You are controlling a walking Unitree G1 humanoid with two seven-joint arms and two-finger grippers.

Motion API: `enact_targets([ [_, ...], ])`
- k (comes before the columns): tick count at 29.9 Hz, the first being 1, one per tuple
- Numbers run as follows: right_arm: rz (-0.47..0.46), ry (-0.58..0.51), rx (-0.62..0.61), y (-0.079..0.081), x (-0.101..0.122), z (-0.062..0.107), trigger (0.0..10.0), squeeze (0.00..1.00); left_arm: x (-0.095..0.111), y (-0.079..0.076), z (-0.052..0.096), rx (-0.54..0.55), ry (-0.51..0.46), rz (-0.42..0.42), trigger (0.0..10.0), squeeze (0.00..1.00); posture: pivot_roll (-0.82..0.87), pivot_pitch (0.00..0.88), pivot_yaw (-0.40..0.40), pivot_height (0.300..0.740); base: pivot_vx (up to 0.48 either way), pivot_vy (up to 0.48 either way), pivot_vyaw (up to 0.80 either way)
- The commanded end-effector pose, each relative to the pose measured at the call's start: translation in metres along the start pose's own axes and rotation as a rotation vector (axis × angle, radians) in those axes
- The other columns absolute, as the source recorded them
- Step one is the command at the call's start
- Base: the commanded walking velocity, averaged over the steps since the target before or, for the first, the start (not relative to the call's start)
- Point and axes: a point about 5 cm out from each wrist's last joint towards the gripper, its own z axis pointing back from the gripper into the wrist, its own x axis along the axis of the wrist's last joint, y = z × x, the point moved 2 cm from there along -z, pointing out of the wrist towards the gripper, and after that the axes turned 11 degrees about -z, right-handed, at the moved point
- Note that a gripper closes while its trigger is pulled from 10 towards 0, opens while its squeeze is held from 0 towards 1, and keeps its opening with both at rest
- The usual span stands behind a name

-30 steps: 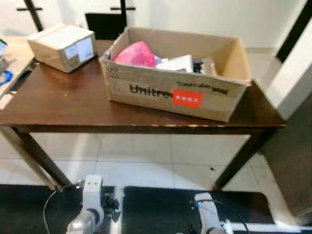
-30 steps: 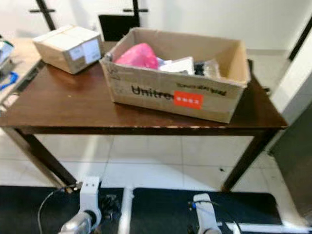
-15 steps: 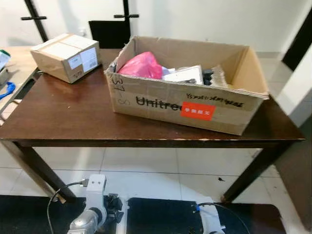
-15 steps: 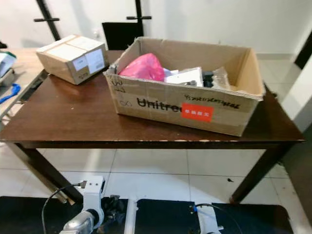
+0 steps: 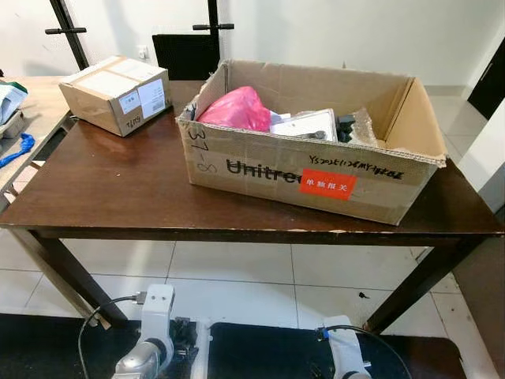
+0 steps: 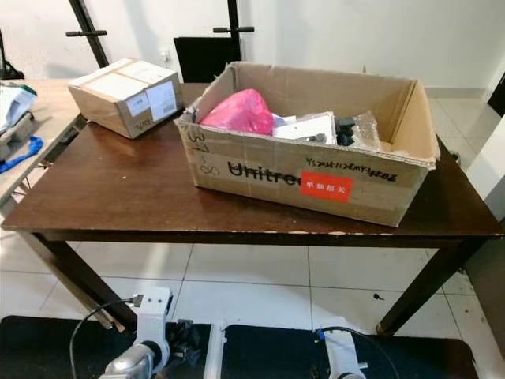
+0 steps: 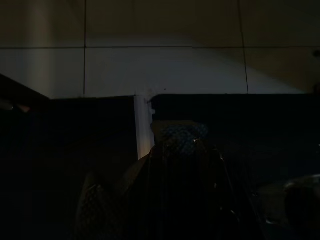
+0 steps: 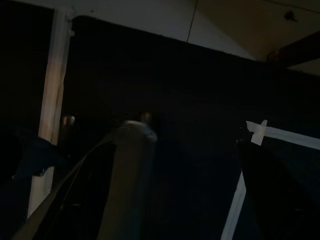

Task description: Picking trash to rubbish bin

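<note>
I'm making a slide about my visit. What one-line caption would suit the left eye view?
Open cardboard box holding a pink bag and other trash on a dark wooden table, beside a small sealed box.

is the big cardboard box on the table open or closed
Open. The large brown cardboard box on the dark wooden table has its top uncovered, showing a pink plastic bag and other packaging inside.

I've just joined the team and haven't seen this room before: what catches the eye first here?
A big open cardboard box with a red label sits on the right half of a dark wooden table, with a bright pink bag bulging at its left end among other packaging. A smaller taped cardboard box stands on the table's far left corner. Both arms hang idle low in front of the table.
</note>
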Motion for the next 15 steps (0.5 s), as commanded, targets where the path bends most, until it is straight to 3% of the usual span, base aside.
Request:
enact_targets([
  [1,-0.001,0.015,-0.01,-0.004,-0.004,0.001,10.0,0.0,-0.006,0.0,0.002,-0.01,0.028,-0.035,10.0,0.0,-0.09,0.108,0.06,0.74,0.0,0.0,0.0],
  [2,0.001,0.014,-0.015,-0.005,-0.004,0.001,10.0,0.0,-0.001,0.001,0.003,-0.045,-0.011,-0.093,10.0,0.0,-0.09,0.109,0.06,0.74,0.0,0.0,0.0],
  [4,0.002,0.013,-0.016,-0.005,-0.004,0.001,10.0,0.0,0.0,0.001,0.003,-0.055,-0.021,-0.108,10.0,0.0,-0.09,0.109,0.06,0.74,0.0,0.0,0.0],
  [6,0.019,-0.006,-0.016,-0.009,0.001,0.001,10.0,0.0,0.018,0.013,0.007,-0.109,-0.114,-0.167,10.0,0.0,-0.09,0.114,0.052,0.74,0.0,0.0,0.0],
  [11,0.054,-0.057,0.01,-0.012,0.015,0.001,10.0,0.0,0.041,0.017,0.012,-0.212,-0.221,-0.225,10.0,0.0,-0.08,0.117,0.045,0.74,0.0,0.0,0.0],
  [13,0.054,-0.118,0.05,-0.014,0.03,0.001,10.0,0.0,0.055,0.013,0.02,-0.345,-0.279,-0.309,10.0,0.0,-0.08,0.117,0.044,0.74,0.0,0.0,0.0],
  [15,0.071,-0.167,0.178,-0.011,0.048,0.003,10.0,0.0,0.071,0.007,0.034,-0.491,-0.347,-0.433,10.0,0.0,-0.07,0.121,0.045,0.74,0.0,0.0,0.0],
])
